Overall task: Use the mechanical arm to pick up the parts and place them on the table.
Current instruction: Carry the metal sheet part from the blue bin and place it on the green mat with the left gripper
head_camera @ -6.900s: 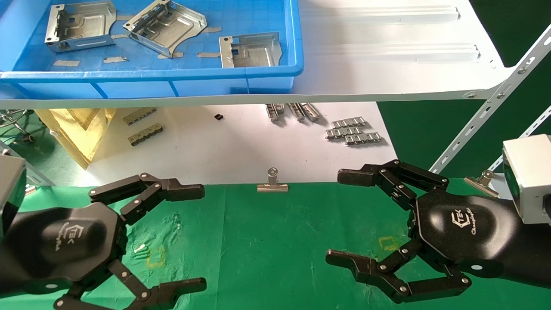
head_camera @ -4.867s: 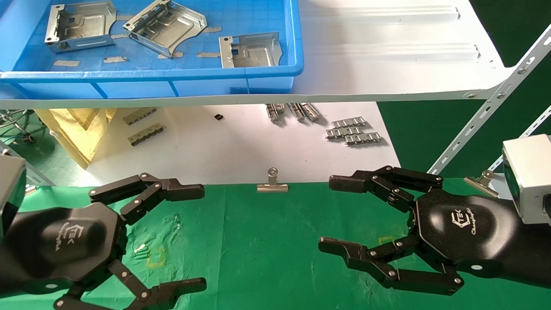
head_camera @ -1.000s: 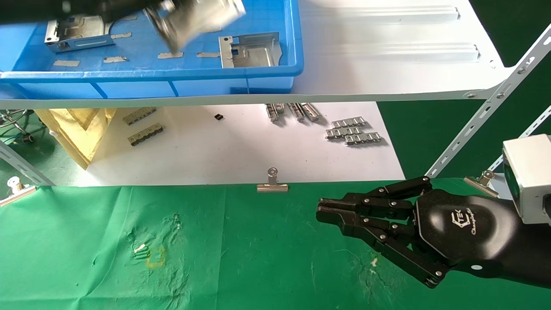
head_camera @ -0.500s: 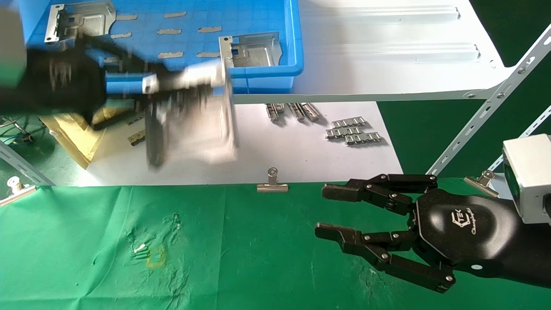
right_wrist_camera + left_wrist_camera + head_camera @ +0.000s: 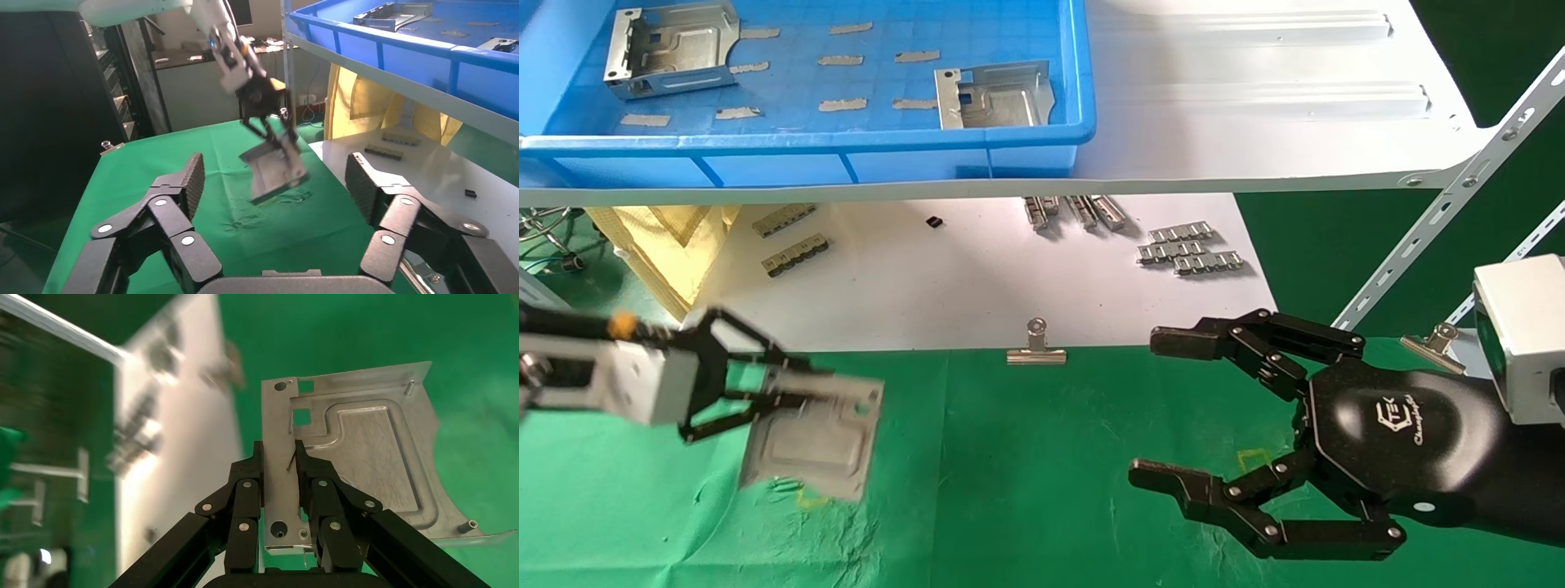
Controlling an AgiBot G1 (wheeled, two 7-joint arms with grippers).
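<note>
One part (image 5: pixel 811 435) hangs pinched by its edge in the left claw (image 5: pixel 793 390) just above the table (image 5: pixel 1026 482), so lower it flat before letting go, while the right claw (image 5: pixel 1164 408) waits spread wide.

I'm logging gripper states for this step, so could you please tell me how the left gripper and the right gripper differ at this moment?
The left gripper is shut on a sheet-metal part, pinching one edge; the right gripper is open and holds nothing.
The left gripper carries its part above the green table on the robot's left; the right gripper hangs over the table's right side.
Both are black two-finger linkage grippers.
</note>
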